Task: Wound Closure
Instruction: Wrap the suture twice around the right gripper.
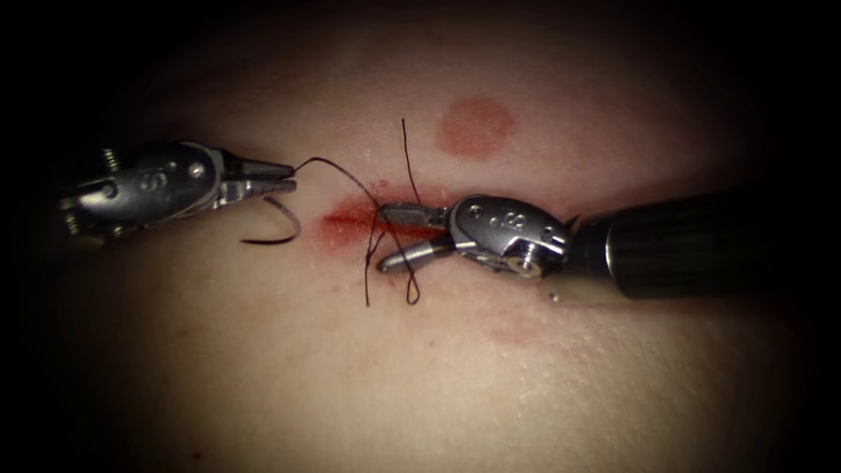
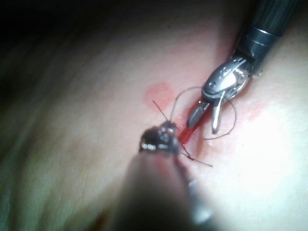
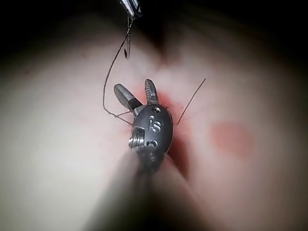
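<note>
My left tool (image 1: 292, 176) is left of the cut, jaws shut on the thread (image 1: 342, 172) just short of the needle. The curved needle (image 1: 289, 226) hangs free under those jaws, outside the tissue (image 1: 420, 385). From the jaws the thread runs right to the cut (image 1: 350, 223), which is wet with red fluid. My right tool (image 1: 383, 236) reaches in from the right with its jaws open over the cut, holding nothing, and strands of thread cross between them. In the left wrist view the right tool (image 2: 202, 127) stands open beyond my left tool (image 2: 161, 137). The right wrist view shows the right tool (image 3: 133, 85) spread above the thread (image 3: 108, 82).
A thread loop (image 1: 412, 296) and a loose end (image 1: 367, 289) lie just below the cut. Another free end (image 1: 406, 149) points up from it. A round red mark (image 1: 474, 127) sits on the tissue up and right of the cut.
</note>
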Controlling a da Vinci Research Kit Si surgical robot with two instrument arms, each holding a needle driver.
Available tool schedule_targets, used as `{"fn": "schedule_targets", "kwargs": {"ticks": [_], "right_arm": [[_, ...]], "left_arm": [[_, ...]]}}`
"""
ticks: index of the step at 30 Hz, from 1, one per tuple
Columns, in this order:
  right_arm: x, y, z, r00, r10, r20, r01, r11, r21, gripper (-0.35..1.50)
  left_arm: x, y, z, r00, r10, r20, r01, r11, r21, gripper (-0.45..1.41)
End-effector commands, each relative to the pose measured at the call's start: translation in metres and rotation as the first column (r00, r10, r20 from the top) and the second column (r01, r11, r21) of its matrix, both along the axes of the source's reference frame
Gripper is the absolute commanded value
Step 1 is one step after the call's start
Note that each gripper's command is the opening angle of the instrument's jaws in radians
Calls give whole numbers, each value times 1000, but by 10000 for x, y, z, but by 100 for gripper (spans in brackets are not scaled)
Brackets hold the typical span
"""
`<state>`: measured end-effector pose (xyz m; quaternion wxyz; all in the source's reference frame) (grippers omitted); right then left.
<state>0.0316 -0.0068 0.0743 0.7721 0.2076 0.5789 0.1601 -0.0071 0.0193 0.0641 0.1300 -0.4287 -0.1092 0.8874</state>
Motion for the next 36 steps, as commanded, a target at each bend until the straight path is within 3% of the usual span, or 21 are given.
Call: {"fn": "schedule_targets", "kwargs": {"ticks": [1, 13, 17, 25, 31, 36], "right_arm": [[11, -13, 6, 1000, -9, -11, 9, 1000, 1, 74], [9, -23, -8, 999, -18, -46, 18, 1000, 3, 74], [9, -22, -11, 998, -3, -65, 3, 1000, 4, 74], [9, -22, -19, 994, 21, -106, -21, 1000, 6, 74], [10, -17, -26, 990, 46, -132, -45, 999, 11, 72], [6, -12, -38, 983, 85, -163, -84, 996, 18, 71]], "left_arm": [[-7, 1, 10, 1000, 1, 2, -1, 1000, 1, -35], [-17, 17, 46, 1000, -5, 2, 5, 1000, -6, -35], [-23, 16, 77, 998, -13, -61, 11, 999, -34, -35], [-54, -27, 146, 992, 44, -118, -49, 998, -47, -35], [-72, -42, 160, 989, 71, -128, -76, 996, -37, -35], [-68, -47, 160, 987, 85, -136, -90, 995, -34, -35]]}}
